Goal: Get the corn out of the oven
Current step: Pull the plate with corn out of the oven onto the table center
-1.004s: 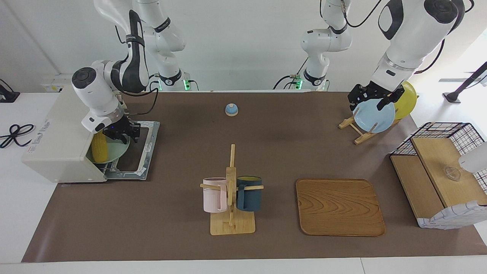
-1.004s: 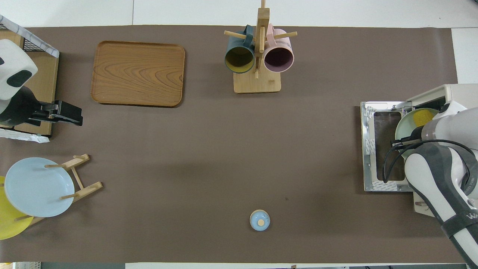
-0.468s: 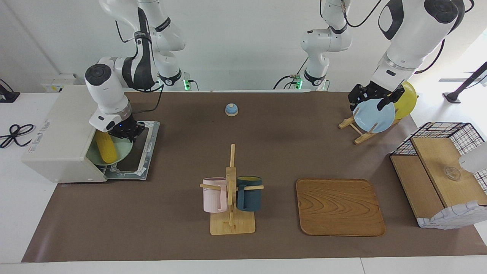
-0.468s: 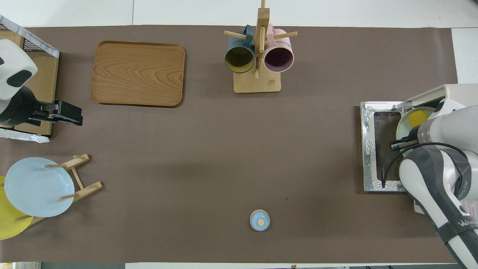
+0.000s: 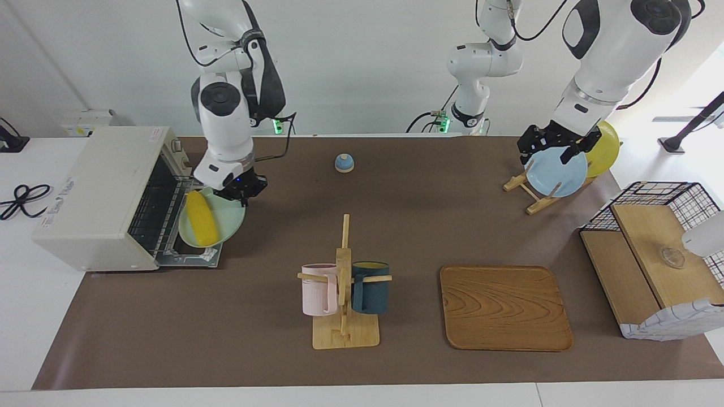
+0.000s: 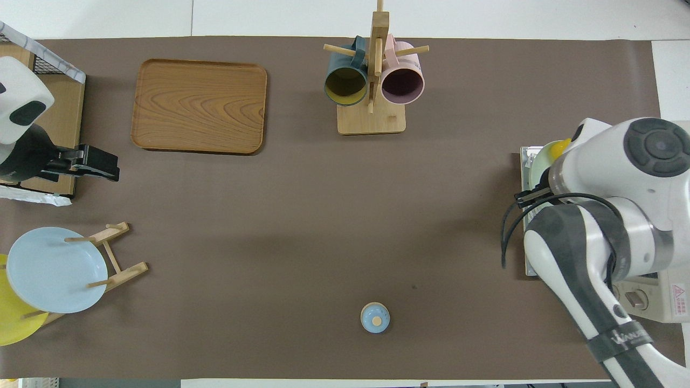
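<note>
We now see the right gripper (image 5: 240, 192) clamped on the green plate (image 5: 226, 223), which has come out of the oven (image 5: 96, 198) with the corn (image 5: 201, 225), raised over the lowered door.

Two cams here. One sits high up across the table (image 5: 362, 362) looking back at the robots, so their bases line the top. The other hangs way above the robots' end, staring steeply down and forward. Both are pulled back enough to catch the whole brown mat, just flipped half a turn.
</note>
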### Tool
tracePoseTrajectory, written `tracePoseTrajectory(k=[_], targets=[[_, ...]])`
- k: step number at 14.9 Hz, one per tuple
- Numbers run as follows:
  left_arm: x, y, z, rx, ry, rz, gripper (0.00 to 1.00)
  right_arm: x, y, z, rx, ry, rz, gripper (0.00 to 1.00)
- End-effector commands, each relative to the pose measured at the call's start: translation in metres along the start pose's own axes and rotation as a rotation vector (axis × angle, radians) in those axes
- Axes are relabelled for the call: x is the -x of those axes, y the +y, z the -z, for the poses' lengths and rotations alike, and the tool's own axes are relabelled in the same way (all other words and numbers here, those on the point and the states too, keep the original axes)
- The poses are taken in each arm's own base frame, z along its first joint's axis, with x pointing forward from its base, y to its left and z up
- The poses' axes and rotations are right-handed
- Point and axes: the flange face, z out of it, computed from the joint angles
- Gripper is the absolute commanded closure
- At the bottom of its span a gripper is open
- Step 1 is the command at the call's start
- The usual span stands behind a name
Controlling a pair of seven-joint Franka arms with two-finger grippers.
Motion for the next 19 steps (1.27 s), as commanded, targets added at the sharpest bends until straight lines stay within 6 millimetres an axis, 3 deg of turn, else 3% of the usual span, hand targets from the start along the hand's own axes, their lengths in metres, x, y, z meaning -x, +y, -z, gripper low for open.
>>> tracePoseTrajectory(k=[1, 3, 7, 9, 11, 13, 17, 19], targets=[[0.006, -0.005, 0.000, -0.011, 0.010, 0.006, 0.00, -0.036, -0.063, 0.017, 0.040, -0.008, -0.054, 1.00], [0.007, -0.005, 0.000, -0.011, 0.007, 0.005, 0.00, -0.043, -0.113, 0.026, 0.037, 0.012, -0.064, 1.00], [0.006, -0.006, 0.000, -0.011, 0.011, 0.003, 0.00, -0.065, -0.229, 0.002, 0.051, 0.029, -0.166, 1.00], [0.006, -0.007, 0.000, -0.011, 0.014, 0.005, 0.00, -0.075, -0.250, -0.014, 0.037, 0.037, -0.195, 1.00], [0.005, -0.012, 0.000, -0.010, 0.013, 0.012, 0.00, -0.069, -0.284, -0.026, -0.015, 0.084, -0.215, 1.00], [0.005, -0.012, 0.000, -0.010, 0.014, 0.008, 0.00, -0.065, -0.284, -0.049, -0.025, 0.076, -0.224, 1.00], [0.005, -0.012, 0.000, -0.010, 0.024, 0.009, 0.00, -0.072, -0.277, -0.054, -0.162, 0.057, -0.318, 1.00], [0.004, -0.012, -0.001, -0.010, 0.025, 0.009, 0.00, -0.077, -0.276, -0.047, -0.260, 0.035, -0.384, 0.76]])
